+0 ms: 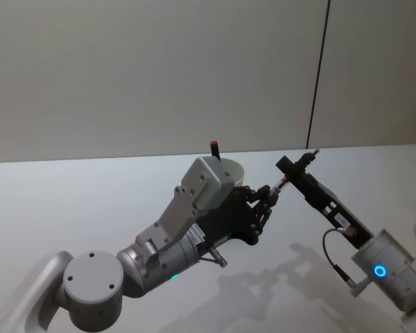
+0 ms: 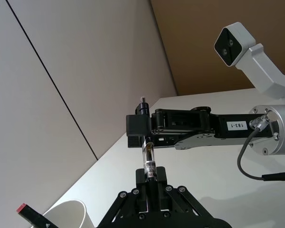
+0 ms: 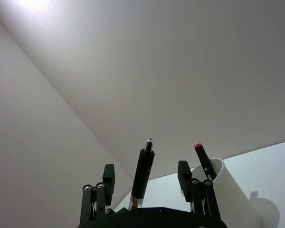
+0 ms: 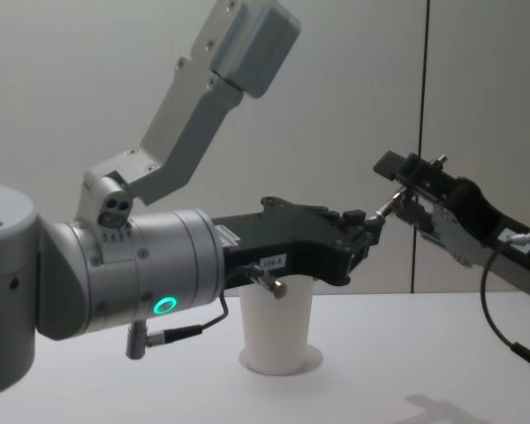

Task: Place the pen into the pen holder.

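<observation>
A slim dark pen (image 2: 149, 156) with a clear barrel is held up in the air above the table. My left gripper (image 2: 149, 183) is shut on its lower end. My right gripper (image 3: 146, 173) is open around the pen's upper part (image 3: 145, 164), with a gap on each side. In the head view the pen (image 1: 283, 182) runs between the left gripper (image 1: 267, 196) and the right gripper (image 1: 291, 168). The pen holder (image 4: 278, 327), a white paper cup, stands on the table under my left arm. A red-capped marker (image 3: 202, 156) sticks out of the pen holder (image 3: 225, 190).
The white table (image 1: 90, 201) runs back to a grey wall with a dark vertical seam (image 1: 319, 76). My left arm's wrist camera housing (image 1: 208, 180) hides most of the cup in the head view.
</observation>
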Tool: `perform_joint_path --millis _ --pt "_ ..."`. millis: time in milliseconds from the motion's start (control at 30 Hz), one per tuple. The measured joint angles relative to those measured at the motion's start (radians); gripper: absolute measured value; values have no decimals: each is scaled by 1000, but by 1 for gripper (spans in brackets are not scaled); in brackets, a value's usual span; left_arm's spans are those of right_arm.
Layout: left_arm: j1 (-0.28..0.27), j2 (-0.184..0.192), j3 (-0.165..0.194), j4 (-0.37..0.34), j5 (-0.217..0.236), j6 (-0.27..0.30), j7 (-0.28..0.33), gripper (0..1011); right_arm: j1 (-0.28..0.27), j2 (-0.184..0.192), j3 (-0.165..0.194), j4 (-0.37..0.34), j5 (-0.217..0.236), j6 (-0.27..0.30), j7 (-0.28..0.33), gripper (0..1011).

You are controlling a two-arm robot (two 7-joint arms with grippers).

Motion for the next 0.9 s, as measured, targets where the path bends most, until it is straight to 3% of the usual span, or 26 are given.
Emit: perform_joint_path --millis 733,900 --pt "0 0 0 0 0 0 0 139 13 1 -6 -2 8 -13 9 170" --pt "0 0 0 0 0 0 0 139 11 4 -7 -7 7 -14 9 151"
